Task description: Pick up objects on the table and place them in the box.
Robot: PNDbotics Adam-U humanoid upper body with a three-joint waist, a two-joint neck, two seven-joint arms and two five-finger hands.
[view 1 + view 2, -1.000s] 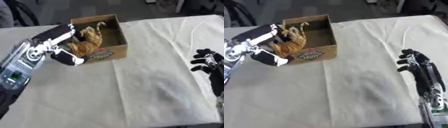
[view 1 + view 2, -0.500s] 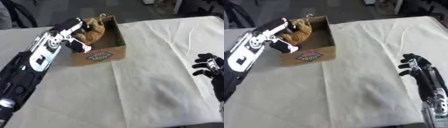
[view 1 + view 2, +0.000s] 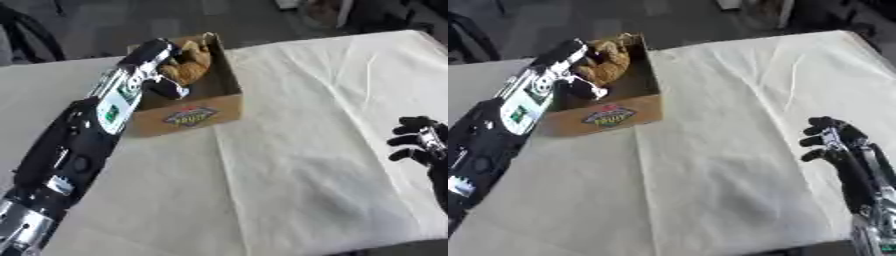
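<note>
Left hand [image 3: 157,62] is reaching into the cardboard box [image 3: 188,116], fingers curled around a tan stuffed toy [image 3: 188,67]; the toy sits just past the fingertips, inside the box walls, at the far end. Can't tell if it's resting on the box floor or hanging from the grip. Right hand [image 3: 833,142] is idle at the lower right, well apart from the box, fingers curled, holding nothing. The cloth-covered table [image 3: 289,165] between the two hands shows nothing else to pick up.

Looks like the drop-off step. To do it well: lower the toy until it's fully below the rim, straighten the fingers right there, then lift the hand straight up so the forearm doesn't clip the near wall or drag the box.
</note>
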